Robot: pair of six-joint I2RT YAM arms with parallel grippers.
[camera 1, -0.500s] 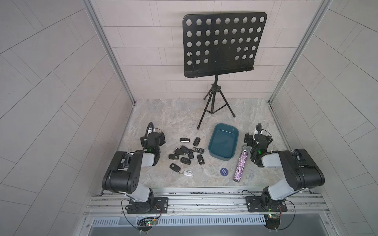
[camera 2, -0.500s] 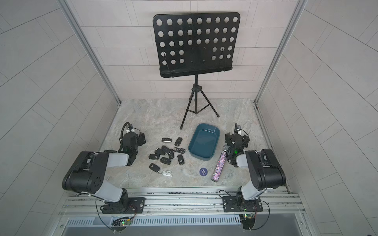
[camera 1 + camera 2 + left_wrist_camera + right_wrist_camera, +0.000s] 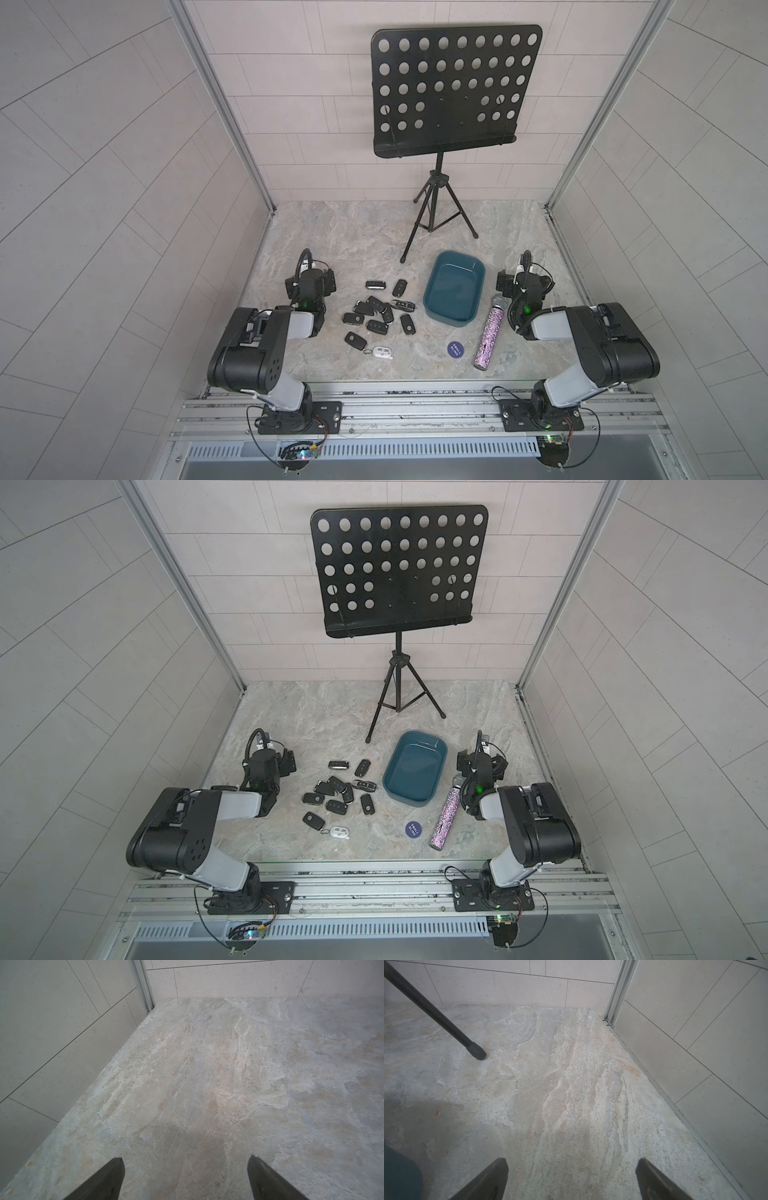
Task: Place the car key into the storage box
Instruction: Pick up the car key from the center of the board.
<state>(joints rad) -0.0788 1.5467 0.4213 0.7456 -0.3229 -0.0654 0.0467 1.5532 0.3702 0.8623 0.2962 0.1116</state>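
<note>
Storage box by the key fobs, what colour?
The storage box is plain dark teal; it shows best in a top view.

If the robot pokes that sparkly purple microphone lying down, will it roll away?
Probably, if poked sideways: the sparkly microphone is a long round tube lying flat on the table. Its mesh head looks slightly wider, so it might curve rather than roll straight. The bumpy glitter coating likely gives grip, so it shouldn't feel slippery.
</note>
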